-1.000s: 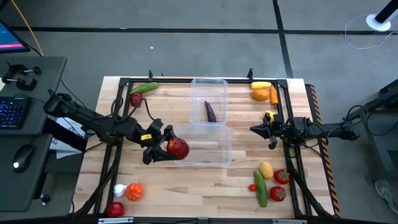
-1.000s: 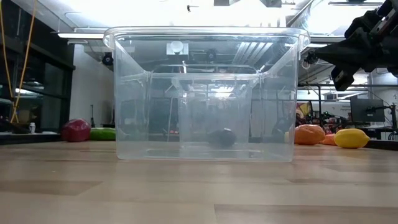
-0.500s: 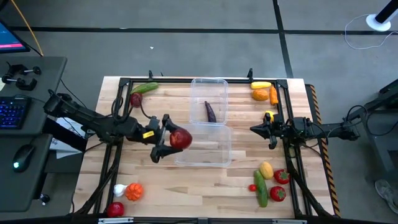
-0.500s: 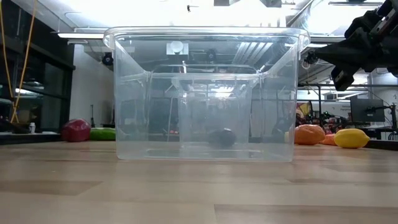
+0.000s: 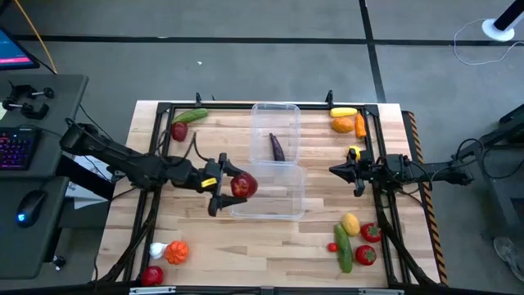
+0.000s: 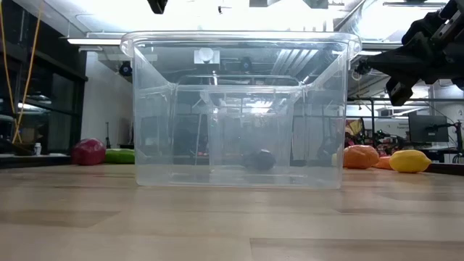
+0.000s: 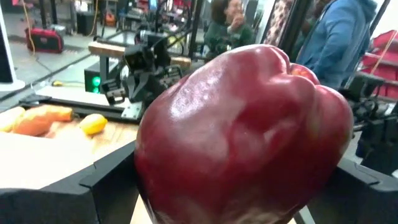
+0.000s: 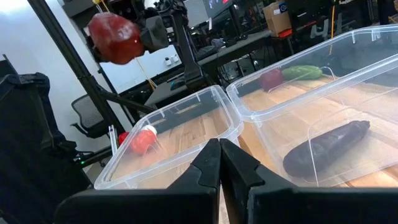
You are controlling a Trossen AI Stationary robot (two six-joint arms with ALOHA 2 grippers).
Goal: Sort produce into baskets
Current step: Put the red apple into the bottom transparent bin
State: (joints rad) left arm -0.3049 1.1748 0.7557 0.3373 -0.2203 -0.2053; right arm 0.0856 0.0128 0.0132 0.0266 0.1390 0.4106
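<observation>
My left gripper (image 5: 232,186) is shut on a dark red apple (image 5: 243,186), held in the air over the left rim of the near clear basket (image 5: 288,205). The apple fills the left wrist view (image 7: 242,137) and shows in the right wrist view (image 8: 114,37). The far clear basket (image 5: 276,115) holds a purple eggplant (image 5: 277,147) lying on its floor. My right gripper (image 5: 334,170) is shut and empty, hovering to the right of the baskets; its fingers show closed in its wrist view (image 8: 219,163). My left gripper pinches the apple's two opposite sides (image 7: 146,168) between its two fingers (image 7: 74,186). The fingers come about level from the table's left, pointing toward the right. The apple is lifted clear, above the near basket's left rim.
Cucumber (image 5: 190,116) and a red piece (image 5: 178,130) lie far left. Yellow and orange pieces (image 5: 343,119) lie far right. Lemon (image 5: 350,224), cucumber (image 5: 343,248) and tomatoes (image 5: 368,242) lie near right. Garlic (image 5: 156,250), an orange pepper (image 5: 176,252) and a red piece (image 5: 151,275) lie near left.
My left gripper has carried the apple toward the table's right, from beside the near basket's left wall to over its left rim, staying shut on it. A fingertip now shows at the top of the low view.
</observation>
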